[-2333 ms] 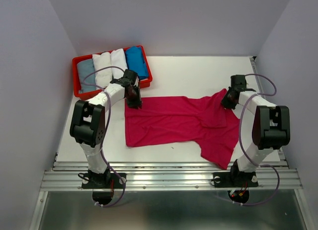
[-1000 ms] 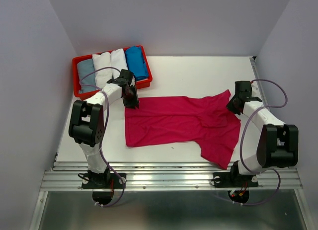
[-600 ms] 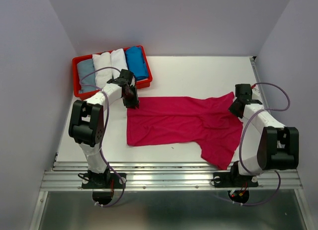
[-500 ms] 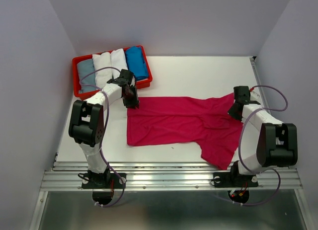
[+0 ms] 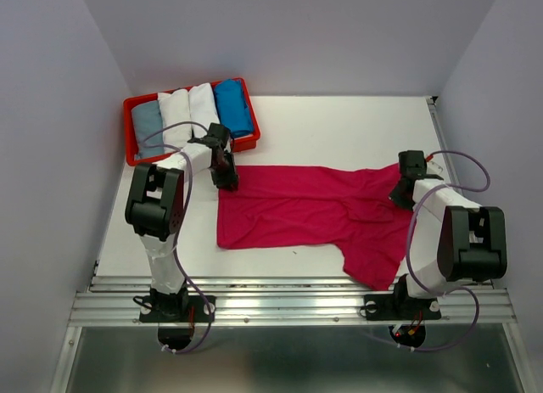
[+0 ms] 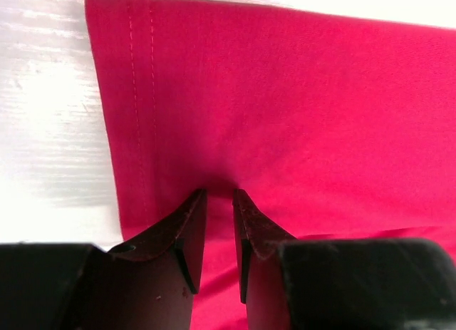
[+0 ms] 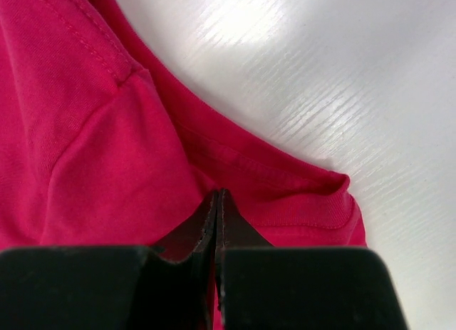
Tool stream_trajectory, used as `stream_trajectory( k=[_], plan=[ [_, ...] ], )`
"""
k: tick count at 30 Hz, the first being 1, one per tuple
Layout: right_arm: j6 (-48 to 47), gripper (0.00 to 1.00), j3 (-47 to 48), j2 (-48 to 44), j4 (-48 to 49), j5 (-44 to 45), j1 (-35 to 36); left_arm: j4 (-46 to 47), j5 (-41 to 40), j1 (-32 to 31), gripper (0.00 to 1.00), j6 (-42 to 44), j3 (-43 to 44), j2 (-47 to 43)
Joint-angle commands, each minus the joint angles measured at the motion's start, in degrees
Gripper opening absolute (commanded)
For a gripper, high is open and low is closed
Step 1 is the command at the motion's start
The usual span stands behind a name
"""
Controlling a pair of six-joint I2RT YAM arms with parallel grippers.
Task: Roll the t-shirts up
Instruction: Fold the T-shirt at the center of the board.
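The pink t-shirt lies spread on the white table, in the near half, between the two arms. It lies sideways: its hem is at the left and its neck end at the right. It is not flat everywhere. There are soft wrinkles in the middle, and one part at the right reaches toward the near edge of the table.

The left gripper is low at the far left corner of the pink t-shirt. In the left wrist view its fingers stand with only a narrow gap, and the left gripper rests empty on the pink t-shirt a little inside the stitched hem. The bare table shows just beside this hem.

The right gripper is at the far right end of the pink t-shirt. In the right wrist view the right gripper is clenched fully, and its tips bite on the pink t-shirt at a stitched edge, with the table beyond it.

A red tray stands at the far left of the table, well apart from the right arm and near the left one. In it four rolled t-shirts lie side by side: a grey-blue t-shirt, two white t-shirts, and a blue t-shirt at the right end.
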Motion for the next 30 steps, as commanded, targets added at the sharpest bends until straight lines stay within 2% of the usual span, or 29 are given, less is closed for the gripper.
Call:
stream_trajectory(
  k=[1, 13, 20, 21, 22, 23, 26, 30],
  plan=[
    [0.20, 0.01, 0.28, 1.01, 1.73, 1.77, -1.30, -0.50, -2.34, 0.37, 0.33, -1.23, -0.84, -0.44],
    [-1.29, 0.01, 0.90, -0.04, 1.91, 0.10, -2.35, 0.81, -3.65, 0.89, 0.33, -1.93, -7.87, -1.93],
    [-2.08, 0.02, -0.16, -0.21, 1.91, -2.36, -2.88, 1.96, -3.22, 2.13, 0.33, -1.76, -11.92, -5.97],
    [-2.52, 0.07, 0.10, -1.61, 1.65, -2.97, -2.88, 1.87, -2.52, 2.13, 0.33, -1.58, -11.92, -6.41],
    [-2.78, 0.29, 0.54, -2.58, 1.38, -4.02, -2.88, 1.69, -2.34, 2.13, 0.33, -1.49, -11.48, -7.46],
    [-2.96, 0.33, 1.15, -3.46, 1.03, -4.21, -2.88, 1.43, -2.25, 2.21, 0.33, -1.23, -11.04, -7.99],
    [-3.75, 0.43, 5.37, -5.83, -0.54, -4.56, -2.88, -0.41, -2.77, 2.13, 0.33, -0.53, -8.24, -9.75],
    [-3.93, 0.40, 11.70, -4.53, -1.17, -8.50, -2.88, -2.35, -2.78, 2.04, 0.33, 0.27, -3.67, -9.76]
  ],
)
